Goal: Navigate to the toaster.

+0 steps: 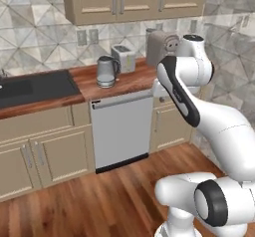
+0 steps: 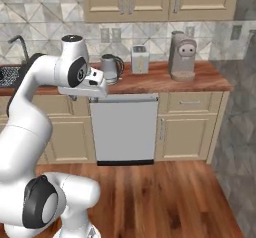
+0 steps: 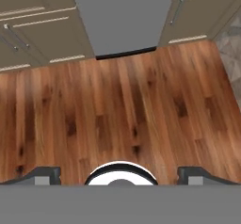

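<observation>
The toaster (image 1: pixel 123 58) is a small silver-grey box with top slots, standing at the back of the wooden counter (image 1: pixel 134 81) against the tiled wall. In the right base view the toaster (image 2: pixel 140 58) sits between the kettle and the coffee machine. My gripper (image 3: pixel 120 176) hangs over the wooden floor in front of the dishwasher, pointing down, open, with nothing between its fingertips (image 3: pixel 43 175). It is well short of the counter and the toaster.
A rounded grey kettle (image 1: pixel 106 71) stands left of the toaster and a grey coffee machine (image 2: pixel 182 55) to its right. The dishwasher (image 2: pixel 125 129) lies below the counter, a black sink (image 1: pixel 30 87) at the left. Wooden floor (image 3: pixel 122 110) stretches before the cabinets.
</observation>
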{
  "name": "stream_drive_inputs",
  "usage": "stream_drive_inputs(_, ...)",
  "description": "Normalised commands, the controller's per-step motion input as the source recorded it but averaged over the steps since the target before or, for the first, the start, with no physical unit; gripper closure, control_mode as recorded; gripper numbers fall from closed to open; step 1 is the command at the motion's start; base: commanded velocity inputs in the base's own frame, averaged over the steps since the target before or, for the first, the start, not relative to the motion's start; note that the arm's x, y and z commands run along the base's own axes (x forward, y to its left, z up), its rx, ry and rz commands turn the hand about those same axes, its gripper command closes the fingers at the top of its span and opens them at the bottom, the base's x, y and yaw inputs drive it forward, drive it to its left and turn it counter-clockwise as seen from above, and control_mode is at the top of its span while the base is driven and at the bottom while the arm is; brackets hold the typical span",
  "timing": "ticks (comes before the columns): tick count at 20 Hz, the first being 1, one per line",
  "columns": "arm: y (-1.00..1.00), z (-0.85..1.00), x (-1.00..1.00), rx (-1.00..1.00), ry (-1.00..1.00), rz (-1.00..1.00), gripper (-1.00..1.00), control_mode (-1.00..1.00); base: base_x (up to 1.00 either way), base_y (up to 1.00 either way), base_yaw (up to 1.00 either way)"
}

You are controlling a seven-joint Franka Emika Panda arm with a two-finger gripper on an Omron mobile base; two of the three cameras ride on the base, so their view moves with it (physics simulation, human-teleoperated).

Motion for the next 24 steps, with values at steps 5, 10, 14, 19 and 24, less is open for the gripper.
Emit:
stream_drive_inputs(5, 0.00, 0.00, 0.00, 0.00, 0.00, 0.00, -1.00, 1.00, 0.82, -0.97, 0.19)
stream_drive_inputs(10, 0.00, 0.00, 0.00, 0.00, 0.00, 0.00, -1.00, 1.00, 0.98, -0.68, 0.16)
stream_drive_inputs(14, 0.00, 0.00, 0.00, 0.00, 0.00, 0.00, -1.00, 1.00, 1.00, -0.62, 0.17)
stream_drive_inputs(19, 0.00, 0.00, 0.00, 0.00, 0.00, 0.00, -1.00, 1.00, 0.91, -0.39, 0.22)
stream_drive_inputs(24, 0.00, 0.00, 0.00, 0.00, 0.00, 0.00, -1.00, 1.00, 0.63, 0.05, 0.22)
